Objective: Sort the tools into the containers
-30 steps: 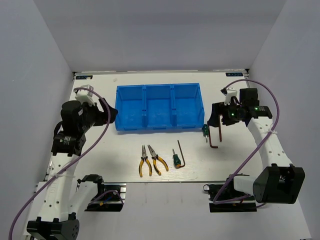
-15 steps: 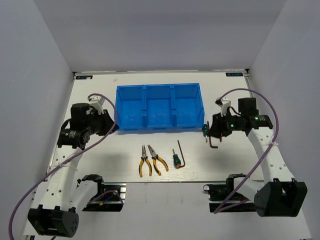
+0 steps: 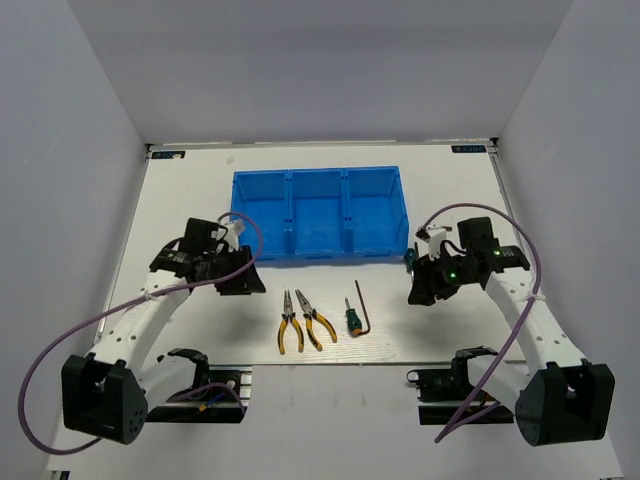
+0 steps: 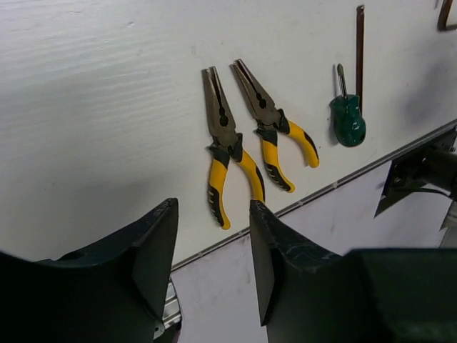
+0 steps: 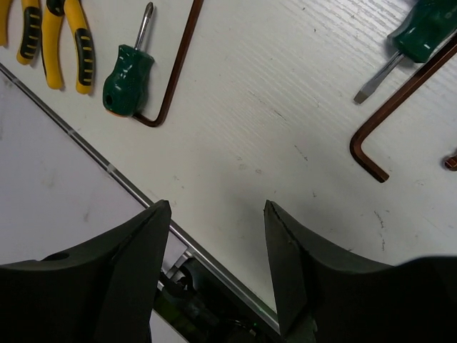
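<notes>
a strip of table (image 3: 330, 278) runs between the blue tray (image 3: 318, 256) and the near row of pliers (image 3: 289, 318), screwdriver (image 3: 351, 319), hex key (image 3: 363, 308).

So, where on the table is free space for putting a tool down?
Bare: the strip between the blue tray and the two pliers, and the table behind the tray. Crowded: the front edge, where pliers, screwdriver and hex key lie close together.

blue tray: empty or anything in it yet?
Empty. All three compartments of the blue tray show bare floor in the top view.
</notes>
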Available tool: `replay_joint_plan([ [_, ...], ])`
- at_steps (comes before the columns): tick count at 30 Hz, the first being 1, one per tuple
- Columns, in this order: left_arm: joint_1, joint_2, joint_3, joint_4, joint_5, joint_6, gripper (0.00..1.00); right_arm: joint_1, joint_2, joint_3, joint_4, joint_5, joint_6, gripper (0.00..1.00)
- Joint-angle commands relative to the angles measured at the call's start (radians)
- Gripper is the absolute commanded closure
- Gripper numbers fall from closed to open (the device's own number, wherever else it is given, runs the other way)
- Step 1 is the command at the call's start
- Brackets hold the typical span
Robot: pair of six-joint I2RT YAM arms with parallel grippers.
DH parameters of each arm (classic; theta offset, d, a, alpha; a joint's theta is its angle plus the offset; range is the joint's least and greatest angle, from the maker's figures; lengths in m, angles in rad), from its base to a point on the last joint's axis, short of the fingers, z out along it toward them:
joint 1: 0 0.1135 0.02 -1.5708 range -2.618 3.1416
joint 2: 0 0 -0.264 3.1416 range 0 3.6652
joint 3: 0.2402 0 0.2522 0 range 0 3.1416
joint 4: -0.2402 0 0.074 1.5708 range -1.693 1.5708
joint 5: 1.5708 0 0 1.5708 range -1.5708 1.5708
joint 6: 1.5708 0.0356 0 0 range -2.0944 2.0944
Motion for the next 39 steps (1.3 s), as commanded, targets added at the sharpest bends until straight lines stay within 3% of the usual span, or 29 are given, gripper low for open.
replay_joint_plan([
  [1,-0.077,0.055,0.005,0.067,-0.004,-0.025,0.45,0.024,0.019,0.006,0.041,0.02,0.005,0.39],
  [8,-0.318,0.144,0.041,-0.006,-0.206,-0.035,0.45,0.049,0.057,0.031,0.062,0.06,0.013,0.36],
  [17,-0.6,0.34,0.068,0.041,-0.397,-0.2,0.45,0.052,0.085,0.034,0.082,0.079,0.047,0.34],
  [23,-0.662,0.406,0.071,0.021,-0.523,-0.275,0.48,0.047,0.085,0.051,0.075,0.094,0.048,0.34],
  [36,-0.723,0.46,-0.036,0.176,-0.6,-0.341,0.62,0.044,0.111,0.071,0.075,0.089,0.05,0.34],
  [38,-0.735,0.469,-0.062,0.185,-0.609,-0.35,0.66,0.044,0.108,0.072,0.075,0.086,0.051,0.34],
  [39,-0.735,0.469,-0.062,0.185,-0.621,-0.36,0.74,0.043,0.109,0.071,0.075,0.085,0.053,0.34],
])
